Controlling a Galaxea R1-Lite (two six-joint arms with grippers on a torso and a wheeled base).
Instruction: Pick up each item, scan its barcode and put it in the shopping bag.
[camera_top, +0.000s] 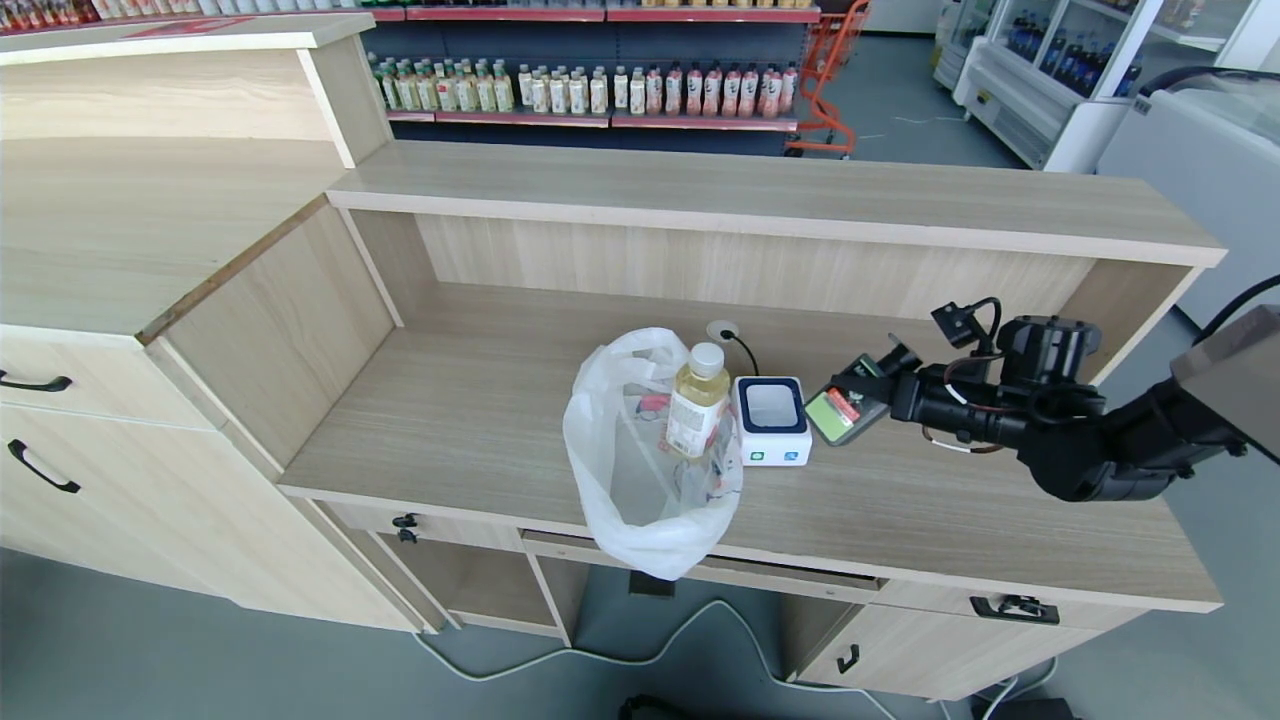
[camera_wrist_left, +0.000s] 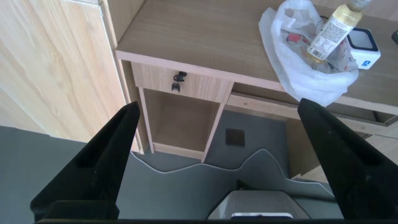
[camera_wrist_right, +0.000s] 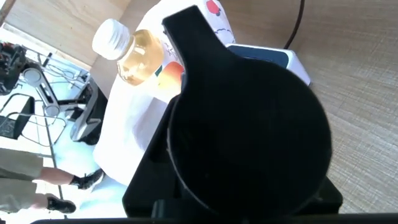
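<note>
A white plastic shopping bag (camera_top: 640, 480) stands open at the counter's front edge. In it stands upright a bottle (camera_top: 698, 400) of yellow liquid with a white cap. Just to the bag's right sits the white barcode scanner (camera_top: 772, 420). My right gripper (camera_top: 858, 398) is shut on a dark round container with a green label (camera_top: 836, 414), held just right of the scanner and a little above the counter. The right wrist view has this black container (camera_wrist_right: 249, 130) up close, with the bottle (camera_wrist_right: 134, 53) and the scanner (camera_wrist_right: 273, 57) behind it. My left gripper (camera_wrist_left: 214, 168) is held open in front of the counter, out of the head view.
The wooden counter (camera_top: 460, 400) has a raised shelf along its back and a tall side panel on the left. A black cable (camera_top: 742, 350) runs from the scanner to a hole in the counter. Drawers with black handles (camera_top: 1014, 606) lie under the front edge.
</note>
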